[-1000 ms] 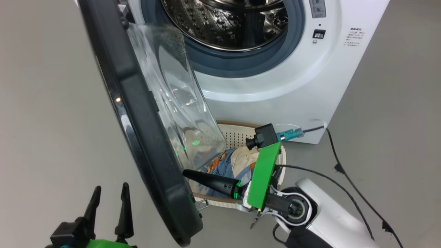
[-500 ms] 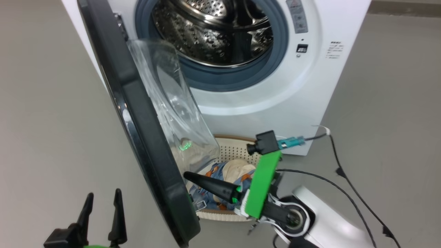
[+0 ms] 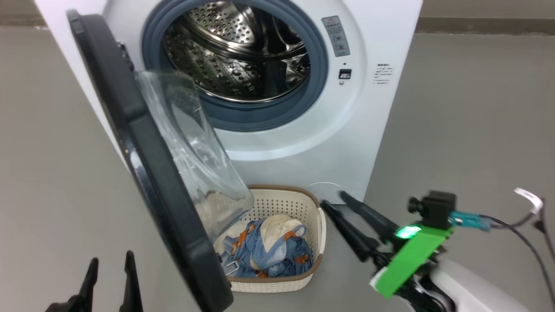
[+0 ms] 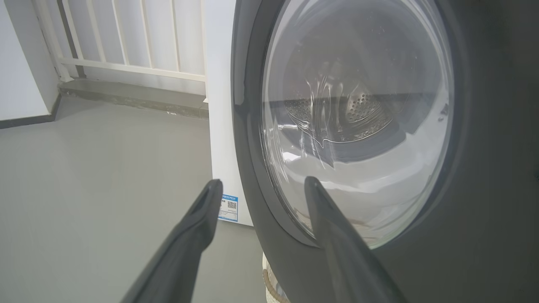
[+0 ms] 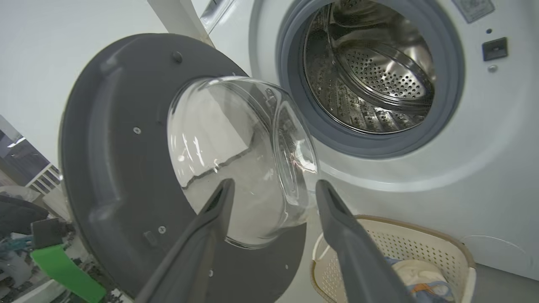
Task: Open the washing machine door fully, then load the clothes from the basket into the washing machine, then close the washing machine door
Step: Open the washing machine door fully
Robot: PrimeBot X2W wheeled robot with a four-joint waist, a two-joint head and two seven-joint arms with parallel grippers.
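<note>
I get flat, bright indoor light in the head view, with soft shadows on the floor (image 3: 455,130). The right gripper (image 3: 333,198) and its green mount (image 3: 407,260) are smeared by motion blur, and a small green lamp (image 3: 407,232) blooms. White glare streaks the glass of the washing machine door (image 3: 186,143), and the steel drum (image 3: 234,56) sparkles. In the left wrist view the left gripper (image 4: 263,182) looks soft and the railing (image 4: 126,42) leans from lens distortion. In the right wrist view the wall (image 5: 63,25) washes out near white at the upper left.
</note>
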